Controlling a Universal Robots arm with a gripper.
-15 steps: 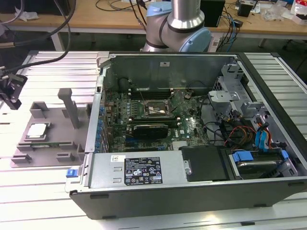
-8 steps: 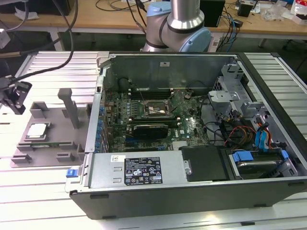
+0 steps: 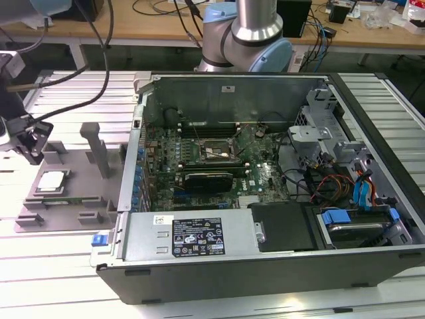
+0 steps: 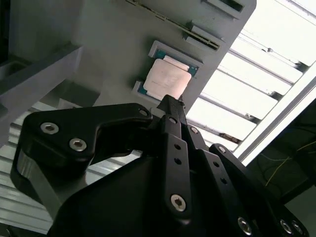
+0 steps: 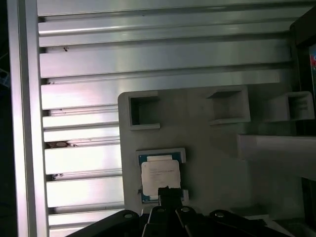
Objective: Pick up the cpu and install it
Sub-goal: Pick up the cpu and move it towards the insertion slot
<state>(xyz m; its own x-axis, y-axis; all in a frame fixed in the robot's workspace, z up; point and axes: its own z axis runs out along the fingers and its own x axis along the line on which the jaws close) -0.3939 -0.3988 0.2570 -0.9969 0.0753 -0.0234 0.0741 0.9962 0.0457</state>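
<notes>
The cpu, a small square chip with a pale silvery top, lies flat in a nest of the grey fixture tray at the exterior view's left. My black gripper hangs just above the tray, a little off the chip, with its fingers together and nothing between them. In both wrist views the fingertips meet in one point right at the edge of the cpu, which sits in its frame on the tray.
The open computer case lies on its side to the exterior view's right of the tray, with the motherboard socket in its middle. Upright blocks stand on the tray. Cables hang above the slatted metal table.
</notes>
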